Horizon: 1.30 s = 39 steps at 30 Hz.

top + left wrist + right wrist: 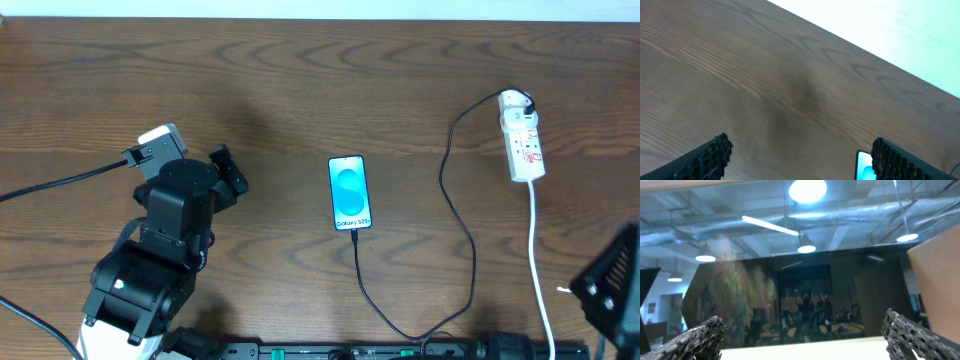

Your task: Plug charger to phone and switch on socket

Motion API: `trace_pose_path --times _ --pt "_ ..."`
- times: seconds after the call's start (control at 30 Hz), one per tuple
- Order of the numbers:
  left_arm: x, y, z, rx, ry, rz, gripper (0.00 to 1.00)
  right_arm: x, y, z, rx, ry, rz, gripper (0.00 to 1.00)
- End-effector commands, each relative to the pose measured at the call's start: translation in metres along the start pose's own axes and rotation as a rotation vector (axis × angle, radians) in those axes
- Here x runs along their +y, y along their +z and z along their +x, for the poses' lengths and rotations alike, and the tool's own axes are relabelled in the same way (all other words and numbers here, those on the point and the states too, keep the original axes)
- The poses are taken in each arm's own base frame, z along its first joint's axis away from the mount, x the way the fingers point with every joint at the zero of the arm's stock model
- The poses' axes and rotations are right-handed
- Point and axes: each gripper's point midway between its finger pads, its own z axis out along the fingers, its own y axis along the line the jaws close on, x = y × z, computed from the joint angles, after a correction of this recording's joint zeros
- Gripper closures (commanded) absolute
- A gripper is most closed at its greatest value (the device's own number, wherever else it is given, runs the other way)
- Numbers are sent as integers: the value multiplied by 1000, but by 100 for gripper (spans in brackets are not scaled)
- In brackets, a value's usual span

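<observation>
**Phone lies in the middle of the table, cable at its near end**

The phone [349,193] lies flat in the middle of the table [300,80], screen up and lit. Its long axis runs from the far edge toward the robot, and the text end points to the robot. The tip of the charger [470,250] meets this near short edge. The thin black cable loops toward the front edge, then goes away to the right and ends in a black plug on the rounded far end of the socket [523,140]. The socket lies well apart from the phone, on the right, almost parallel to it. Its white cord [540,260] runs toward the front edge. I cannot tell how its switch stands.

I count one phone, one charger, one socket and two arms. The left gripper [801,145] hangs over bare wood left of the phone, its jaws spread wide and holding nothing. The right gripper [802,330] is also spread and empty, tilted up toward the room.

The table is dark brown wood with clear grain. Above are round ceiling lamps [807,190] and a dark glass wall.
</observation>
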Motion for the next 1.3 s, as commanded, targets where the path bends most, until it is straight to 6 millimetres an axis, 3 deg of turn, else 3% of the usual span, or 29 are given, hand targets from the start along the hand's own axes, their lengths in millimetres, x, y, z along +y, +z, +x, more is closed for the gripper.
trace_pose_path --times 0.0,0.13,0.47,0.6,0.87,1.07,1.27 --pt "3 -1 -5 -18 1 -15 9 1 6 20 42 16 -24 1" --pt "3 -1 -5 -18 1 -15 8 -5 14 60 132 24 -15 1" --pt "3 -1 -5 -18 1 -15 9 -29 37 193 455 51 43 1" --pt "3 -1 -5 -18 1 -15 9 -26 45 231 553 75 5 1" --pt "3 -1 -5 -18 1 -15 9 -28 33 240 566 44 -1 1" --pt "3 -1 -5 -18 1 -15 9 -26 -2 241 501 -82 -38 1" --pt "3 -1 -5 -18 1 -15 9 -24 -36 237 323 -107 -55 1"
